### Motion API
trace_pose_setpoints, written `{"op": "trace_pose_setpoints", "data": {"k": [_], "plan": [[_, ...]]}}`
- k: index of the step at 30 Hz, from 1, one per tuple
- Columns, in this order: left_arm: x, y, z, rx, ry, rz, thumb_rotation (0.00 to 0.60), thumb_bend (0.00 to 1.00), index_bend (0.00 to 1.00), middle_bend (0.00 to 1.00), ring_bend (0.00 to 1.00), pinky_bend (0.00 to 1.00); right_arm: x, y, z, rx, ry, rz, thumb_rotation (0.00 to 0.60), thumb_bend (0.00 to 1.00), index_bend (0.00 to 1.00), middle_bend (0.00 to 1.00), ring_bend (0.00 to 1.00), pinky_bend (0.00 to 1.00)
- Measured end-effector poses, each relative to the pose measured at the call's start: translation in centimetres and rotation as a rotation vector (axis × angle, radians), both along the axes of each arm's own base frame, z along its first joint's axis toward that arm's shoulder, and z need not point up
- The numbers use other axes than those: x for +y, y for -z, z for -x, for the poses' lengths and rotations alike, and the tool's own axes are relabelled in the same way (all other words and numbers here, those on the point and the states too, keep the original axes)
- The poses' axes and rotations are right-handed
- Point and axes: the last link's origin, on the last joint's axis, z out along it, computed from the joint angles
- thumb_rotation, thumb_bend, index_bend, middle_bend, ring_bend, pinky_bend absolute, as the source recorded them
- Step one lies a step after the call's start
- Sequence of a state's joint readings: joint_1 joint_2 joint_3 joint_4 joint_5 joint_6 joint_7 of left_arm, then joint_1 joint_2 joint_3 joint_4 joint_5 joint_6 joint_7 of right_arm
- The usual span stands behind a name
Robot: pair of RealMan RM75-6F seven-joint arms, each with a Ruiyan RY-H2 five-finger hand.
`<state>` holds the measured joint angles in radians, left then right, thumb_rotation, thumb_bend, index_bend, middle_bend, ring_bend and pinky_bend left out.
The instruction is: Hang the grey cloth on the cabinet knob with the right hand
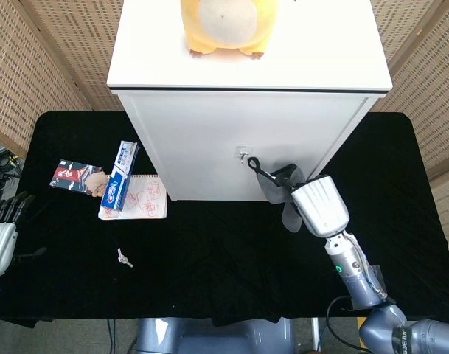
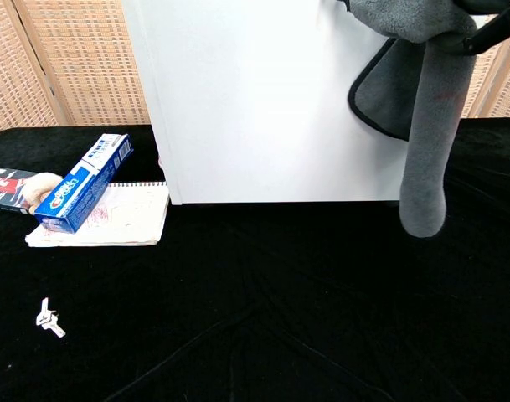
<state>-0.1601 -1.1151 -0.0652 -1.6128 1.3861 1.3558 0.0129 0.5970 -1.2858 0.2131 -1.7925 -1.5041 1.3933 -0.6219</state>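
The grey cloth [image 1: 284,199] [image 2: 426,126] hangs from my right hand [image 1: 307,193], which grips it in front of the white cabinet [image 1: 209,147]. Its black loop [image 1: 254,165] reaches up and left to just beside the small metal knob [image 1: 242,154] on the cabinet front; whether the two touch I cannot tell. In the chest view the cloth dangles at the top right, and only a dark bit of the hand [image 2: 497,29] shows at the frame's edge. My left hand [image 1: 4,214] sits at the far left edge with its fingers spread and nothing in it.
A blue toothpaste box [image 1: 119,177] lies on a notepad [image 1: 136,198] left of the cabinet, with a snack packet [image 1: 75,177] beside it. A small metal key [image 1: 124,257] lies on the black tablecloth. A yellow plush toy [image 1: 223,26] sits on the cabinet top.
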Motion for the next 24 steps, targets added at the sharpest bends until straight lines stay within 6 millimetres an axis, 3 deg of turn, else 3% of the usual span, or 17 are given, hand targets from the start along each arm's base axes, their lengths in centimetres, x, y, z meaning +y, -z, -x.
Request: {"op": "trace_pose_setpoints", "data": {"k": [24], "plan": [[-0.01,0.17,0.01,0.008,-0.004,0.003,0.600,0.00,0.00,0.00,0.00,0.00,0.65,-0.38,-0.30,-0.036,-0.029,0.010,0.600,0.83,0.81,1.00,1.00,1.00]]}}
